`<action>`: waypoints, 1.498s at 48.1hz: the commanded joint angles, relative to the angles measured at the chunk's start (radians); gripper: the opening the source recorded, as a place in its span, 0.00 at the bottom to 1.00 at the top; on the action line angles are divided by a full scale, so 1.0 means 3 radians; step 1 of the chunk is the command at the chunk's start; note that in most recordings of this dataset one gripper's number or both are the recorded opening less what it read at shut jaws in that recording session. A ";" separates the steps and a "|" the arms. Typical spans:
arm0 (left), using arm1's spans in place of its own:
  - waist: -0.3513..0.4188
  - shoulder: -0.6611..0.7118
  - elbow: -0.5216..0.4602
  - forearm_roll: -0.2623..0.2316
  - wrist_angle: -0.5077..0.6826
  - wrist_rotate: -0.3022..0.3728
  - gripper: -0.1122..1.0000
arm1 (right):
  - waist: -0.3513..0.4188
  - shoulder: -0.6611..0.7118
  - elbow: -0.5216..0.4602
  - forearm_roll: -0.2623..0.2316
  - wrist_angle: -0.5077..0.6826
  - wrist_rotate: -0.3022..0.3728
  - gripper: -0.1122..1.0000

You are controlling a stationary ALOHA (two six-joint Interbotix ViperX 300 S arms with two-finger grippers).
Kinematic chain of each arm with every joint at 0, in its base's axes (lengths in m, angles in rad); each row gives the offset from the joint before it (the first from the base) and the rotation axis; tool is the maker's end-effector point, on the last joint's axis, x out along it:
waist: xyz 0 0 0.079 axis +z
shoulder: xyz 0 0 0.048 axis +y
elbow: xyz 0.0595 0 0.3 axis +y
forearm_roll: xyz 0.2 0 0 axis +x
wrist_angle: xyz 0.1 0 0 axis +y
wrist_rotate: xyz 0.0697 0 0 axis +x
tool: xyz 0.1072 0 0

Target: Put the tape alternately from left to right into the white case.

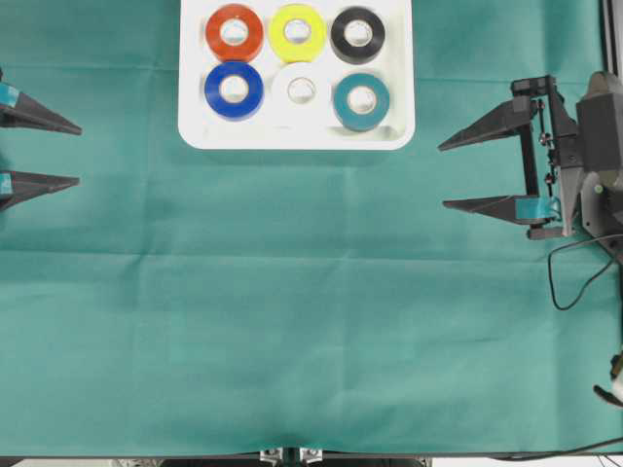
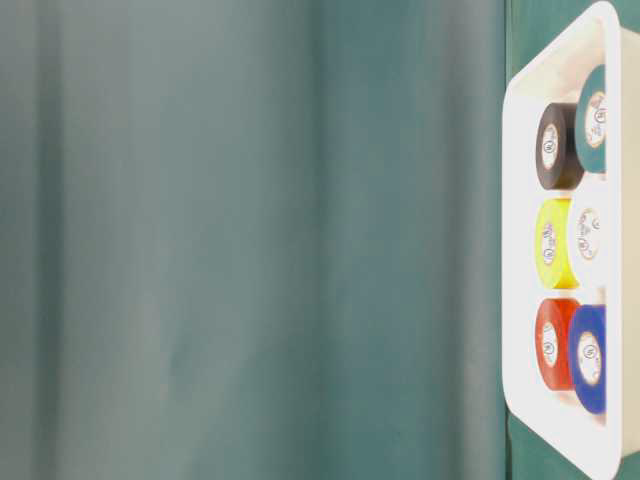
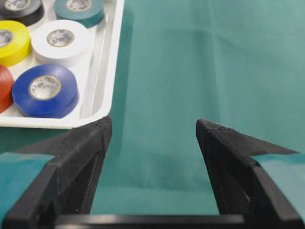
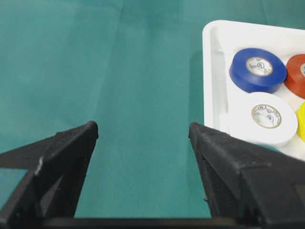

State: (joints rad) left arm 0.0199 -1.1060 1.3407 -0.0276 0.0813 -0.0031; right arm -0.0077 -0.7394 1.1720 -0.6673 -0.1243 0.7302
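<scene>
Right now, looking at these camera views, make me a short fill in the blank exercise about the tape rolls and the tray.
1. The white case holds ____ tape rolls.
2. In the overhead view, the roll between the red tape and the black tape is ____.
3. The white tape sits between the teal tape and the ____ one.
4. Both the left gripper and right gripper are ____ and hold nothing.

Missing words: six; yellow; blue; open

A green cloth (image 1: 292,321) covers the counter. The white case (image 1: 195,131) lies directly on it, at the far edge.
</scene>
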 commanded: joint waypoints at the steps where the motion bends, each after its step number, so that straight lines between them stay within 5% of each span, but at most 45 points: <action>1: 0.0005 0.0020 -0.0036 -0.0005 -0.0015 0.0005 0.95 | -0.0005 -0.0015 -0.0020 0.0015 -0.0031 0.0005 0.85; 72: 0.0072 -0.0291 0.0112 -0.0005 -0.0005 -0.0005 0.95 | -0.0005 -0.0378 0.0210 0.0036 -0.0031 0.0010 0.85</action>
State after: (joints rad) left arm 0.0383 -1.2011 1.3867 -0.0276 0.0844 -0.0046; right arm -0.0077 -0.8544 1.2456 -0.6596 -0.1258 0.7317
